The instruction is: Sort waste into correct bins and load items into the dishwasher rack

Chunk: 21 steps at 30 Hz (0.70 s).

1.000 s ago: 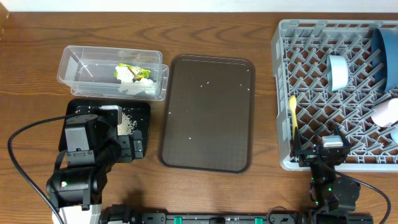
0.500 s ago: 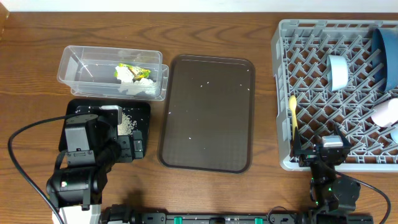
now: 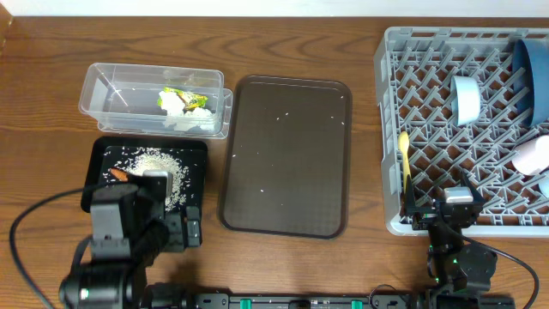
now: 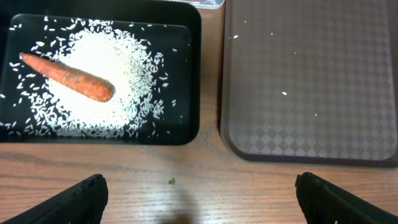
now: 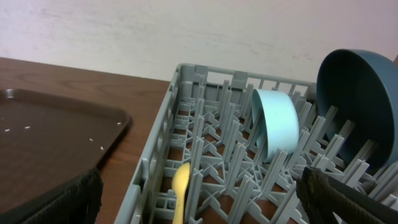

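The left jaws stand wide with nothing between them, high over bare worktop just on the near side of the black tray and the brown serving tray. In the black tray lies a heap of white rice, with an orange carrot piece resting on its left part. Beyond it, at the far left, the clear tub holds crumpled white and yellow-green wrappers at its right end. The brown serving tray, between the bins and the rack, carries a few stray grains.

The right jaws are also wide and hold nothing, at the near left corner of the grey rack. The pale yellow spoon lies in the rack by its left wall. Farther in, the light blue cup sits tipped among the pegs. The dark blue bowl stands on edge at the far right. The pink cup lies by the right edge, nearer than the bowl.
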Each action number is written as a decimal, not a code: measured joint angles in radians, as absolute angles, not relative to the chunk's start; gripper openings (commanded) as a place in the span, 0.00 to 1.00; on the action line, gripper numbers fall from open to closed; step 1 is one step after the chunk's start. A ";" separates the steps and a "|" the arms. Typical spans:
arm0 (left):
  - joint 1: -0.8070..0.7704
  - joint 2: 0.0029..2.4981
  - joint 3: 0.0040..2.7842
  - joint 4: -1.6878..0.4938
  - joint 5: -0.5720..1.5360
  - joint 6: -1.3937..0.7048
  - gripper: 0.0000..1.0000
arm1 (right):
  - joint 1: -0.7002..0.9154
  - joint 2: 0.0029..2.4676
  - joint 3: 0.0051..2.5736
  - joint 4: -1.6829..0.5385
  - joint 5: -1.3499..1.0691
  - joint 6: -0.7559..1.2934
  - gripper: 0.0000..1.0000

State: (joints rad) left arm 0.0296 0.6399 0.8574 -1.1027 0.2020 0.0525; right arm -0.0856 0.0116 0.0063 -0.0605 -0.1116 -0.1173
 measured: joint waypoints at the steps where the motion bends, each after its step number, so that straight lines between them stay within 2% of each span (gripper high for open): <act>1: 0.030 0.622 0.857 -1.108 0.202 0.052 0.98 | -0.086 0.012 0.006 -0.060 -0.112 -0.117 0.99; 6: 0.030 0.560 0.857 -1.116 0.175 0.053 0.98 | -0.086 0.012 0.006 -0.060 -0.112 -0.117 0.99; 10: 0.030 0.492 0.817 -1.033 0.132 0.053 0.98 | -0.086 0.012 0.006 -0.060 -0.112 -0.117 0.99; 21: 0.030 0.204 0.398 -0.535 0.073 0.053 0.98 | -0.086 0.012 0.006 -0.060 -0.112 -0.118 0.99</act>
